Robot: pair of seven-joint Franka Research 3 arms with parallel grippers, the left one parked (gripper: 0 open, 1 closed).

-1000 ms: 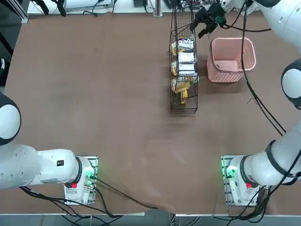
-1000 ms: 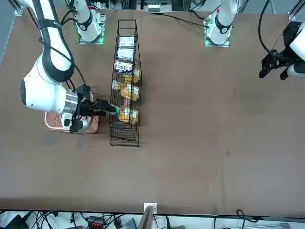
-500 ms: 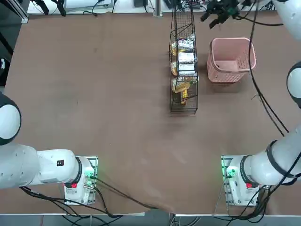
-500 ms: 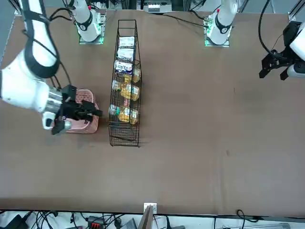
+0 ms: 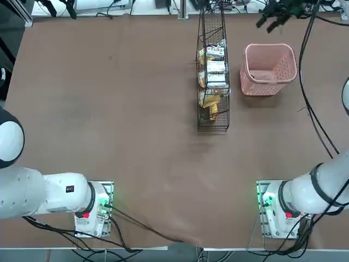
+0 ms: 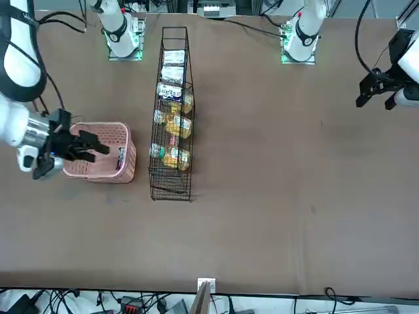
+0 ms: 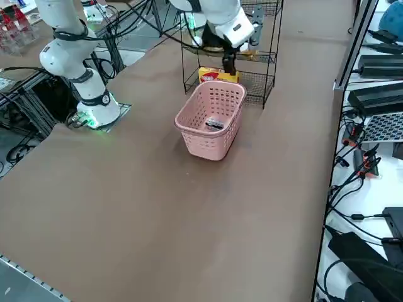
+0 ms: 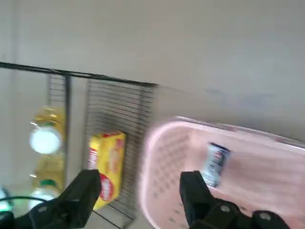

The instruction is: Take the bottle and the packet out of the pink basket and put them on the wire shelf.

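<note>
The pink basket (image 5: 270, 82) stands to the right of the black wire shelf (image 5: 213, 119). A small whitish packet (image 8: 215, 163) with dark print lies on the basket's floor, and it also shows in the right side view as the packet (image 7: 214, 124). No bottle shows in the basket. Bottles with yellow contents (image 8: 45, 140) and packets lie in the shelf, among them a yellow packet (image 8: 107, 163). My right gripper (image 5: 271, 17) hangs open and empty, raised near the basket's far rim. In the wrist view its fingers (image 8: 84, 194) frame the basket's edge and the shelf's end.
The parked left arm's base (image 5: 92, 207) and the right arm's base (image 5: 275, 210) sit at the near edge. Cables (image 5: 308, 103) trail from the right arm past the basket. Wide brown tabletop (image 5: 109, 109) lies left of the shelf.
My right gripper has swung from over the shelf's far end to the right, toward the basket's far side. It stayed open and empty. Basket and shelf have not moved.
</note>
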